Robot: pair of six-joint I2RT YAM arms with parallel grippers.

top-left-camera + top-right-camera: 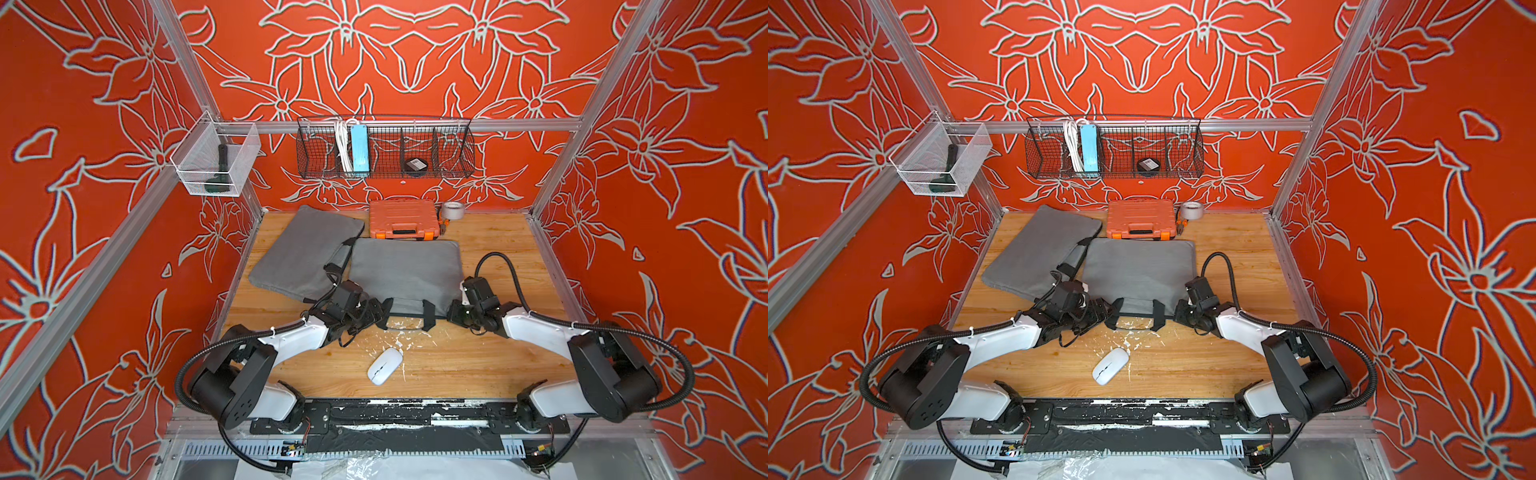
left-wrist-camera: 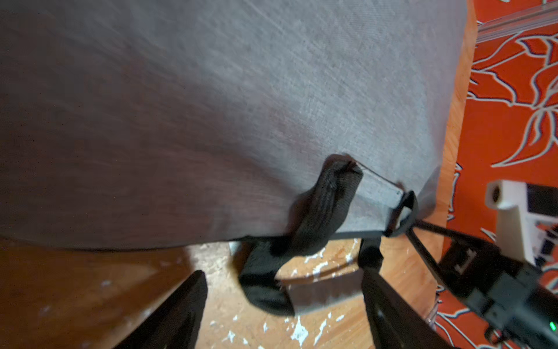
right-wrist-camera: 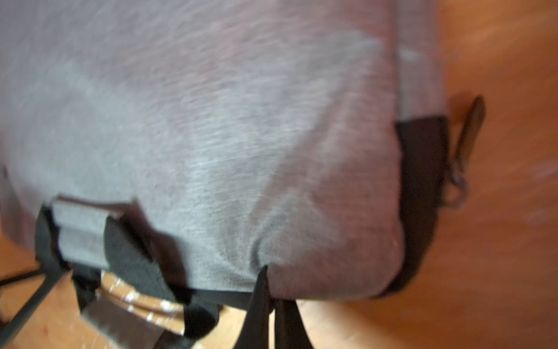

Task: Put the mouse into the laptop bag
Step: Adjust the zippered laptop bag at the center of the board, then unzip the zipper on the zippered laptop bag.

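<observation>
Mouse (image 1: 385,365), one only, near laptop bag (image 1: 405,270) and second bag (image 1: 303,249).

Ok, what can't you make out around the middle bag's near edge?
Whether the laptop bag is open or zipped: left gripper and right gripper cover its near corners in both top views; right wrist view blurred.
What the right gripper's shut jaws pinch, fabric or zip pull: right wrist view, motion blur.

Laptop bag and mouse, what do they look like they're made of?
The laptop bag looks like grey woven fabric, matte; weave and soft creases show in the wrist views. Its handle: black ribbed webbing, probably nylon. The mouse: white, smooth, faintly glossy shell, likely plastic.
</observation>
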